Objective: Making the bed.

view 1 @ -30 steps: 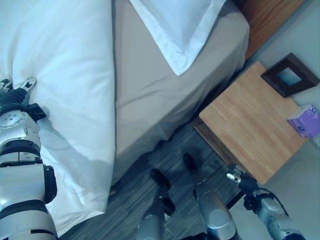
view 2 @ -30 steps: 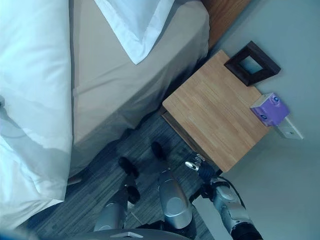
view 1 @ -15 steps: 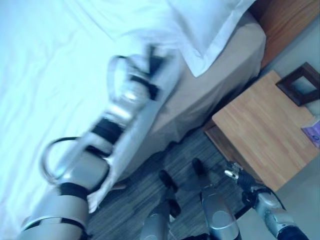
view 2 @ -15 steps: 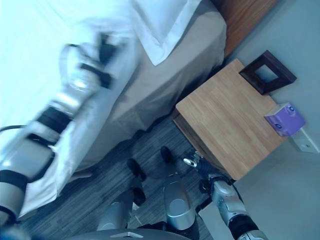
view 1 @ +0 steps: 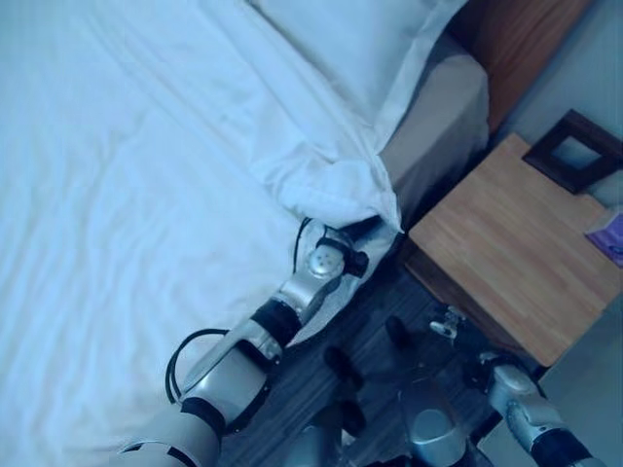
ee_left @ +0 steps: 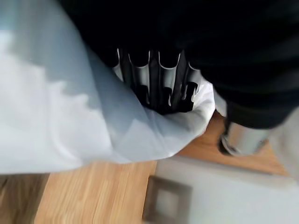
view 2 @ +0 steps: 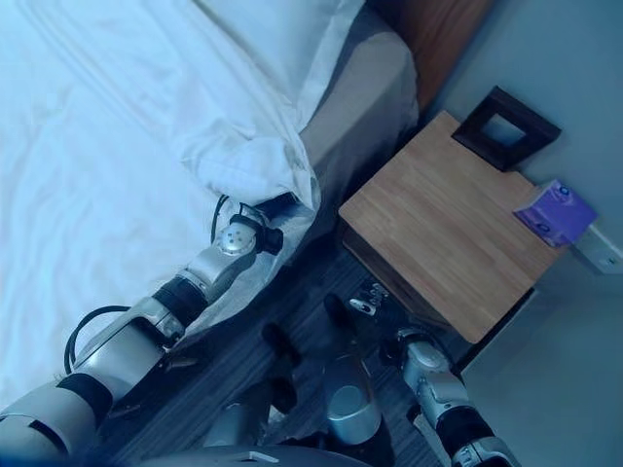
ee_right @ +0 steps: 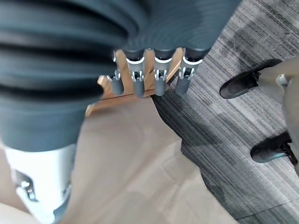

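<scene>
We see the left robot hand clenched on the white duvet corner at the bed's side edge; right robot hand relaxed, holding nothing.

The duvet is plain white, creased, and the pillow at the far end is white too. Below them the bed has a beige-grey side. The headboard is reddish-brown wood. To the right, the bedside table is light honey-coloured wood with fine plank lines; on it stand a dark brown picture frame and a purple box. The floor is dark grey with thin streaks. The wall is pale grey.
</scene>
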Available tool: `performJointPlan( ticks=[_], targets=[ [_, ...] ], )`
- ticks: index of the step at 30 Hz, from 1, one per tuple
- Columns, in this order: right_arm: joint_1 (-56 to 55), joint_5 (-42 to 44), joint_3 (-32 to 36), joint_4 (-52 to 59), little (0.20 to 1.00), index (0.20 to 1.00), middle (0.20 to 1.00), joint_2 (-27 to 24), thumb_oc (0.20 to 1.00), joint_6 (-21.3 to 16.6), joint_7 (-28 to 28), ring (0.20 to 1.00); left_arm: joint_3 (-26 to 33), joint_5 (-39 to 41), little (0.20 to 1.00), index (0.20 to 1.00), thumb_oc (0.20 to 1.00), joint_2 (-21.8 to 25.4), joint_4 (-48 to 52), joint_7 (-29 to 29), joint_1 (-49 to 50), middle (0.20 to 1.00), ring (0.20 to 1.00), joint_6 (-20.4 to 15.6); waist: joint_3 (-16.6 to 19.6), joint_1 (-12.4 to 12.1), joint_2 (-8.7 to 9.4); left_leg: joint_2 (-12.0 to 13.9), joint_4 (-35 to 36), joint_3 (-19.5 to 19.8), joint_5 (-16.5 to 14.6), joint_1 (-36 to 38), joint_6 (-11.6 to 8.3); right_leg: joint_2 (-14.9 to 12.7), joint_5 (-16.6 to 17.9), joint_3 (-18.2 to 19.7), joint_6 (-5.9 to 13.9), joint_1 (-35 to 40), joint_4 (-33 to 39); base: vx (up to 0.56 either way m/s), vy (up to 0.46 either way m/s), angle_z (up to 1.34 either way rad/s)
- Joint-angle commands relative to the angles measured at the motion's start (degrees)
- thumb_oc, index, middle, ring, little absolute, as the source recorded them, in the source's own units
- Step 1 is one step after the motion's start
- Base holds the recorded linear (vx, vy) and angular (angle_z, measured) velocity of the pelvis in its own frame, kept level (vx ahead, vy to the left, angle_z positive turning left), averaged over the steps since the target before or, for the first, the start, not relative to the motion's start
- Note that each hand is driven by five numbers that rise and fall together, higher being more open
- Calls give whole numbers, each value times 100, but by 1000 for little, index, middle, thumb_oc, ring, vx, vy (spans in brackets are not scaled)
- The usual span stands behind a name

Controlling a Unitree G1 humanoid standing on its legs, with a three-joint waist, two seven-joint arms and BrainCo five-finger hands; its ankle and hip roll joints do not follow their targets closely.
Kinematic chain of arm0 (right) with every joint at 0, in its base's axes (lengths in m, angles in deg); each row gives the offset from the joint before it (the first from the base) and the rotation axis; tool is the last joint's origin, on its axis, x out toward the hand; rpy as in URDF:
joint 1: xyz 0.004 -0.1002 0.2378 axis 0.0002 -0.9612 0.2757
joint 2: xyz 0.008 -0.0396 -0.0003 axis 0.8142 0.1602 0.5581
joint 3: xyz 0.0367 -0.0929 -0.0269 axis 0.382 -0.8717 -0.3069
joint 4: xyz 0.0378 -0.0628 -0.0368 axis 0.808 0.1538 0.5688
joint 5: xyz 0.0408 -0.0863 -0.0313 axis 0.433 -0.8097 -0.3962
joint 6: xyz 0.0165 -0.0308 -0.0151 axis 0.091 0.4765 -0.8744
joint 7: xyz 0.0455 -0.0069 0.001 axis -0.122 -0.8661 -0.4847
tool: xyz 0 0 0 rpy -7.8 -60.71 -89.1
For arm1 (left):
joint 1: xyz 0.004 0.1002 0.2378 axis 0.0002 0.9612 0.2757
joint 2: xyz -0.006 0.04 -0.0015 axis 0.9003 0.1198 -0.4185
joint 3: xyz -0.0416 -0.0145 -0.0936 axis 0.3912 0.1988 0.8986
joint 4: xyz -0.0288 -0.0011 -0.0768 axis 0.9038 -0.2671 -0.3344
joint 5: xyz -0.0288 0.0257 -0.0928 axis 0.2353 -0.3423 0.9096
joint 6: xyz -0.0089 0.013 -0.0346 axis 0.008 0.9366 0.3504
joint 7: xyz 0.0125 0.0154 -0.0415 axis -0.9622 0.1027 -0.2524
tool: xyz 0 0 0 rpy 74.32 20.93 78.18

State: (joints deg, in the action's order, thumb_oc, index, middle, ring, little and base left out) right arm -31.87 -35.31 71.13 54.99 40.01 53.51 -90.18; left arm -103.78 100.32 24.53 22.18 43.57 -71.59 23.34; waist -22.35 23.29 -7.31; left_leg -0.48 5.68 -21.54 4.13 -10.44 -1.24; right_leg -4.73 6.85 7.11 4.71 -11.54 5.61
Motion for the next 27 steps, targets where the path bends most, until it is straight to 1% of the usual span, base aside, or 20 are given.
performJointPlan(
  ticks=[1,4,5,6,7,8,9,10,12,13,14,15,17,19,21,23,24,25,26,27],
  targets=[
    [-348,-59,233,89,1000,1000,1000,-371,1000,-136,-47,1000,-68,736,1000,1000,1000,-311,1210,671,88,1000,1000,-300,261,83,-256,403,-68,151,84,393,-363,15,143,78,204,-185,-61,-4,-42,-1],
    [-529,-179,572,7,1000,1000,1000,-373,1000,-190,-95,1000,167,1262,1000,1000,1000,275,2484,884,438,1000,1000,-377,376,-100,-306,392,-68,325,97,438,-359,-2,88,-68,180,-45,-61,9,-50,14],
    [-527,-179,569,7,1000,1000,1000,-372,1000,-190,-95,1000,169,1262,1000,1000,1000,280,2488,883,441,1000,1000,-375,390,-106,-308,395,-68,321,108,417,-362,2,100,-62,176,-68,-61,2,-36,11],
    [-556,-198,634,-55,1000,1000,1000,-370,1000,-209,-96,1000,175,1289,1000,1000,1000,371,2769,922,545,1000,1000,-383,398,-143,-309,390,-68,361,102,445,-357,-3,72,-99,173,-6,-61,-14,-55,22],
    [-641,-202,1046,-367,1000,1000,1000,-371,1000,-254,-28,1000,215,1430,1000,1000,1000,913,3807,1209,938,1000,1000,-377,493,-302,-321,395,-68,455,118,498,-353,7,31,-177,138,125,-61,-10,-51,17],
    [-643,-202,1045,-368,1000,1000,1000,-368,1000,-256,-28,1000,215,1432,1000,1000,1000,919,3817,1207,945,1000,1000,-372,496,-301,-318,395,-68,455,119,497,-353,7,31,-178,138,124,-61,-5,-50,20],
    [-667,-229,1151,-443,1000,1000,1000,-374,1000,-276,-18,1000,241,1518,1000,1000,1000,1097,4130,1294,1122,1000,1000,-378,512,-342,-317,385,-68,497,104,552,-349,3,-8,-211,133,211,-61,-2,-12,16],
    [-664,-229,1148,-443,1000,1000,1000,-372,1000,-276,-18,1000,244,1518,1000,1000,1000,1102,4134,1293,1125,1000,1000,-375,523,-345,-317,389,-68,493,116,533,-351,7,5,-206,129,190,-61,2,-17,31],
    [-736,-313,1336,-529,1000,1000,1000,-419,1000,-306,-16,1000,275,1931,1000,1000,1000,1314,4471,1500,1553,1000,1000,-271,569,-406,-310,380,-68,539,119,581,-345,6,-18,-248,114,267,-61,-1,-14,26],
    [-736,-313,1336,-529,1000,1000,1000,-419,1000,-306,-16,1000,275,1931,1000,1000,1000,1314,4472,1500,1554,1000,1000,-271,569,-404,-309,380,-68,539,120,581,-345,6,-18,-249,114,268,-61,-1,-11,10],
    [-770,-319,1512,-662,1000,1000,1000,-419,1000,-341,-30,1000,212,1998,1000,1000,1000,1628,4669,1677,2011,1000,1000,-149,619,-459,-317,373,-68,564,109,642,-338,6,-48,-282,108,351,-61,4,-1,10],
    [-758,-327,1565,-715,1000,1000,1000,-412,1000,-352,-29,1000,273,2051,1000,1000,1000,1688,4690,1699,2213,1000,1000,-125,640,-489,-320,366,-68,576,103,664,-334,3,-55,-293,108,376,-61,8,0,8],
    [-770,-341,1609,-792,1000,1000,1000,-376,1000,-355,-36,1000,404,2304,1000,1000,1000,1666,4667,1706,2651,1000,1000,-41,684,-528,-317,351,-68,593,93,698,-320,2,-74,-300,106,425,-61,9,5,5],
    [-781,-375,1612,-827,1000,1000,1000,-373,1000,-340,-45,1000,449,2280,1000,1000,1000,1662,4628,1702,2777,1000,1000,-34,713,-546,-314,345,-68,603,87,708,-317,-6,-87,-310,110,450,-61,12,4,8],
    [-751,-320,1686,-730,1000,1000,1000,-374,1000,-356,-18,1000,754,2238,1000,1000,1000,1766,4714,1702,3014,1000,1000,-66,768,-612,-316,322,-68,663,77,741,-298,-31,-105,-333,115,522,-61,20,5,9],
    [-726,-258,1756,-581,1000,1000,1000,-390,1000,-376,-13,1000,919,2285,1000,1000,1000,1758,4745,1689,3153,1000,1000,-96,789,-628,-318,312,-68,682,68,754,-289,-34,-117,-343,114,540,-61,22,5,9],
    [-625,-273,2063,-8,200,200,200,-567,200,-542,106,200,1403,2469,1000,1000,1000,1579,4674,1619,3538,1000,1000,-162,826,-682,-308,295,-68,711,39,807,-266,-66,-155,-375,126,606,-61,55,14,11],
    [-451,-292,2309,374,200,200,200,-707,200,-687,254,200,1646,2513,1000,1000,1000,1419,4611,1538,3727,1000,1000,-226,855,-717,-312,285,-68,725,20,829,-250,-76,-164,-383,129,618,-61,44,10,8],
    [-449,-293,2308,379,200,200,200,-707,200,-684,257,200,1650,2512,1000,1000,1000,1418,4612,1538,3728,1000,1000,-225,864,-720,-316,289,-68,722,33,811,-253,-71,-150,-379,125,598,-61,0,0,0],
    [-279,-317,2471,448,200,200,200,-771,200,-795,406,200,1685,2487,1000,1000,1000,1336,4544,1481,3786,1000,1000,-284,875,-743,-318,283,-68,725,20,821,-241,-78,-156,-377,125,611,-61,0,0,0]
  ],
)
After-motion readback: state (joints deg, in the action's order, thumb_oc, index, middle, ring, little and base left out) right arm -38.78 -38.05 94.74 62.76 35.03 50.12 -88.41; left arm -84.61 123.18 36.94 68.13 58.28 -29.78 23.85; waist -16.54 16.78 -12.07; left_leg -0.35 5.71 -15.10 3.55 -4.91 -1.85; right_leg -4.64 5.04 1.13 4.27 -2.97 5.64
